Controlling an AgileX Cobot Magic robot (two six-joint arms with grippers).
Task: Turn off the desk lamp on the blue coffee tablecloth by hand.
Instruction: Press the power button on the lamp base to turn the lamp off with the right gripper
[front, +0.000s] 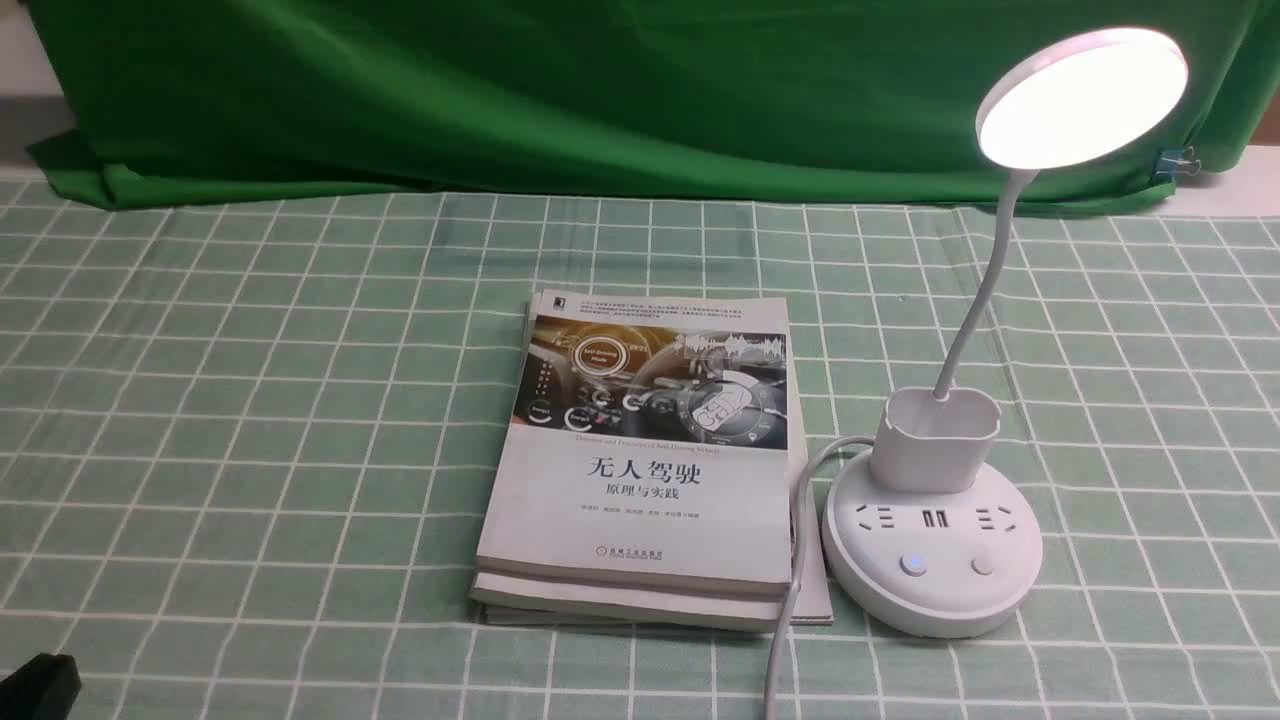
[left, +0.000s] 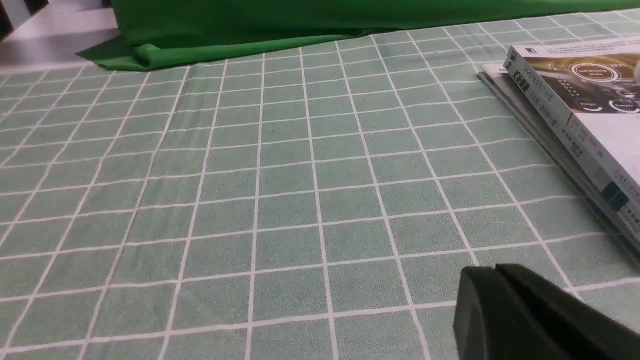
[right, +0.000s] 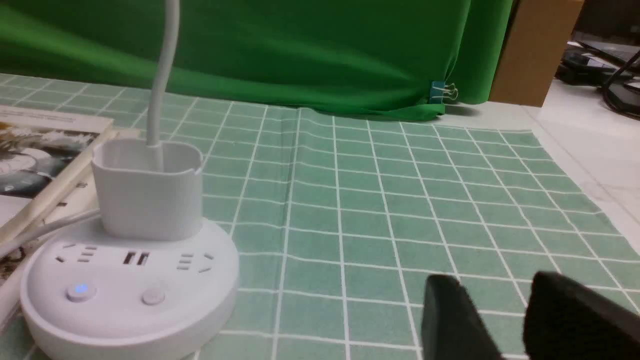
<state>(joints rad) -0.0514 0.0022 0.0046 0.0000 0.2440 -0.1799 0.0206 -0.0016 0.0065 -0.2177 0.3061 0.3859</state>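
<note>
We log lamp (front: 930, 560) lit, right of frame | books (front: 640, 450) centre, just beside it, cord (front: 775, 670) along their right edge | left gripper (left: 496, 271) fingers together | right gripper (right: 495, 290) fingers apart

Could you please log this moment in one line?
desk lamp: lit | left gripper: shut, above tablecloth | right gripper: open, empty, apart from lamp | task: not done

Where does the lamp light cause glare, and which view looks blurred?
Front view: the lit head of the desk lamp is blown out to flat white; the book stays sharp. Right wrist view: a little soft overall, the right gripper near the lens blurred. Left wrist view: the blue coffee tablecloth is evenly lit and sharp.
</note>
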